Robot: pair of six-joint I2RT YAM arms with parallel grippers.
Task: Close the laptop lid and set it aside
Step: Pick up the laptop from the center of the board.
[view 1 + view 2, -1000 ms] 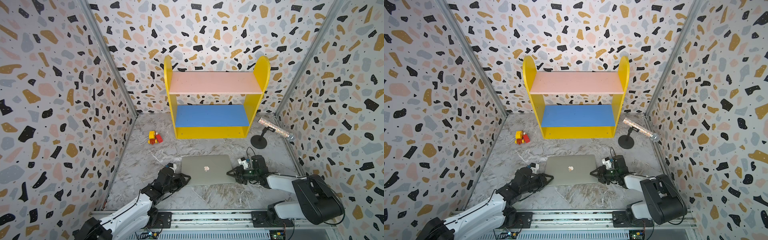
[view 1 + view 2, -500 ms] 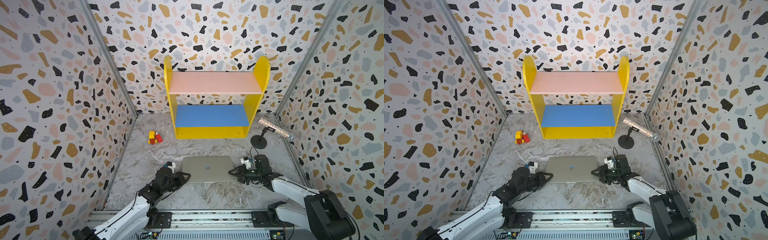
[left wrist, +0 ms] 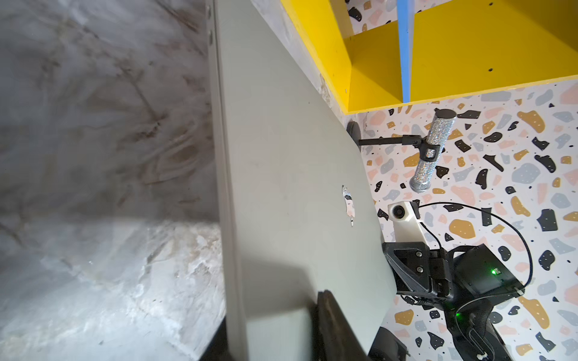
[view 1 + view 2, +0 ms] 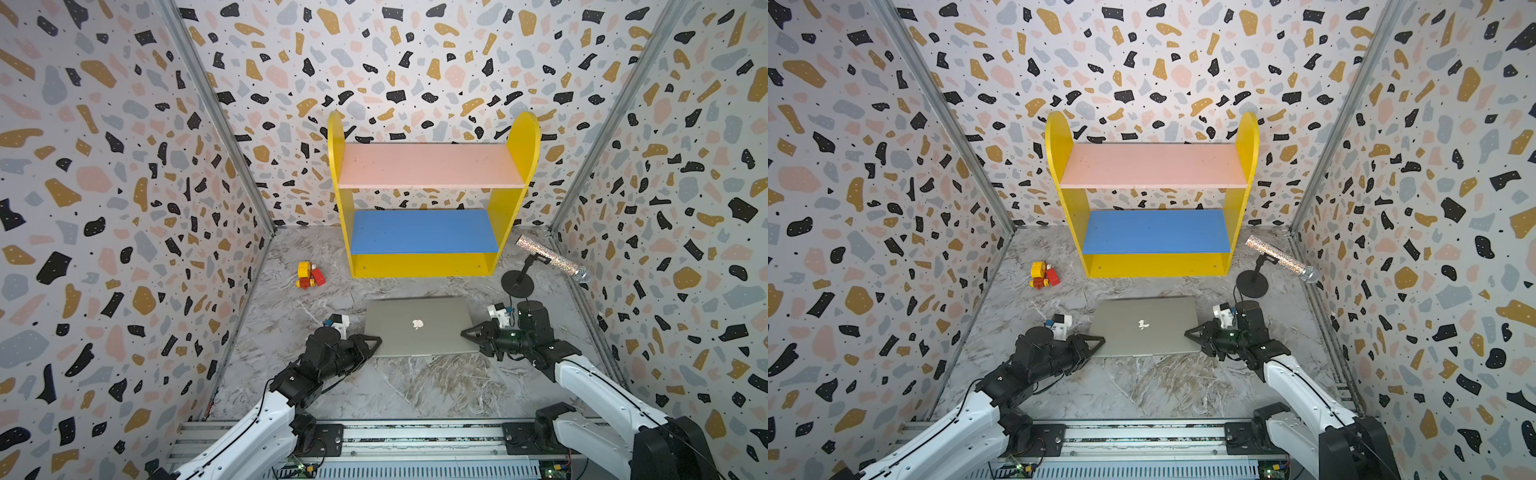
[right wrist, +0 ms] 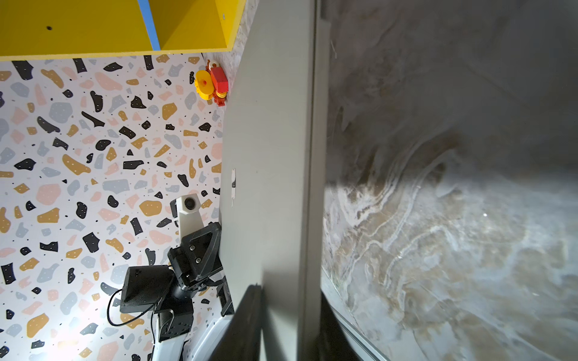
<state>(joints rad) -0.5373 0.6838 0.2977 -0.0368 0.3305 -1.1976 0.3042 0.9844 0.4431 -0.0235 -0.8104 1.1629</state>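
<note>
Currently, in both top views: laptop (image 4: 419, 326) shut, lifted off floor (image 4: 395, 386), shelf (image 4: 424, 232) at its 12 o'clock; left gripper (image 4: 374, 347) at its 8 o'clock corner, right gripper (image 4: 467, 336) at 4 o'clock. Left wrist: fingers (image 3: 331, 325) straddle the laptop's edge, one above, one below; they clamp it. Right wrist: fingers (image 5: 247, 325) likewise straddling.

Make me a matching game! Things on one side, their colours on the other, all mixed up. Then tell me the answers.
Things:
1. laptop
2. toy
3. microphone
4. lower shelf board

Colours:
A. blue
B. sparkly silver
C. grey with a white apple
D. yellow and red

Right pairs: 1-C, 2-D, 3-B, 4-A.
</note>
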